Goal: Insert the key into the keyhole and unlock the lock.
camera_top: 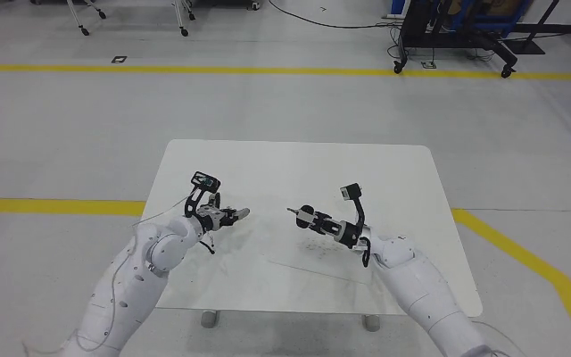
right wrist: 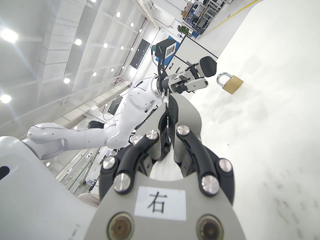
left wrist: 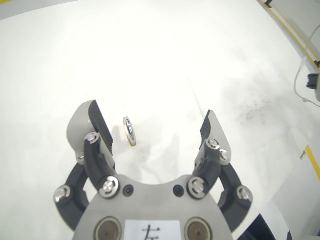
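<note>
Now the padlock (left wrist: 129, 131) sits just beyond the spread left gripper (left wrist: 150, 108), while the right gripper (right wrist: 172, 101) is pinched closed.

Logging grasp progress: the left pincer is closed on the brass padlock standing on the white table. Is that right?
No. The left pincer is open, not closed on it. The left wrist view shows the brass padlock standing on the white table, clear of both spread fingers.
</note>
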Action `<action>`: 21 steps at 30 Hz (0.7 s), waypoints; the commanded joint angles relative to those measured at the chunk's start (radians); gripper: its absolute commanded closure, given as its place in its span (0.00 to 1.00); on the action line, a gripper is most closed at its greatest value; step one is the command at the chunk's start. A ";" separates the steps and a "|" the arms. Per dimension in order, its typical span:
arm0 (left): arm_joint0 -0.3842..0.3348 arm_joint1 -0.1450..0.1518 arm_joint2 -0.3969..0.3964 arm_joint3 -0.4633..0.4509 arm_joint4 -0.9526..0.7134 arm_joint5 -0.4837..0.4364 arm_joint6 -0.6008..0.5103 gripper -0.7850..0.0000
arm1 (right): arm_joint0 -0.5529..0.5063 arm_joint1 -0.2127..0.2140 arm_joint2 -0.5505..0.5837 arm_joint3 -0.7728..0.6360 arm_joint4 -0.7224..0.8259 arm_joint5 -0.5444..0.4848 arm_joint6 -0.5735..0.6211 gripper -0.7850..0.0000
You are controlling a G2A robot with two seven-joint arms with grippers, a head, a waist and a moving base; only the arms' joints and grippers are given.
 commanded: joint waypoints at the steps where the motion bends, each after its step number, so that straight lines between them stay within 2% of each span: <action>1: -0.014 -0.006 0.022 0.013 0.024 0.032 -0.010 0.36 | 0.000 0.000 0.000 0.000 0.000 0.000 0.000 1.00; 6: -0.045 -0.017 0.051 0.046 0.043 0.059 -0.036 0.50 | 0.000 0.000 0.000 0.000 0.000 0.000 0.000 1.00; 12: -0.038 -0.020 0.048 0.039 0.051 0.072 -0.039 0.52 | 0.000 0.000 0.000 0.000 0.000 0.000 0.000 1.00; 13: -0.035 -0.019 0.045 0.038 0.052 0.076 -0.041 0.55 | 0.000 0.000 0.000 0.000 0.000 0.000 0.000 1.00; 14: -0.033 -0.019 0.043 0.036 0.052 0.081 -0.044 0.65 | 0.000 0.000 0.000 0.000 0.000 0.000 0.000 1.00; 15: -0.031 -0.019 0.041 0.035 0.057 0.086 -0.048 0.67 | 0.000 0.000 0.000 0.000 0.000 0.000 0.000 1.00; 19: -0.025 -0.020 0.043 0.027 0.082 0.107 -0.065 0.64 | 0.000 0.000 0.000 0.000 0.000 0.000 0.000 1.00; 21: -0.022 -0.021 0.046 0.024 0.096 0.120 -0.073 0.66 | 0.000 0.000 0.000 0.000 0.000 0.000 0.000 1.00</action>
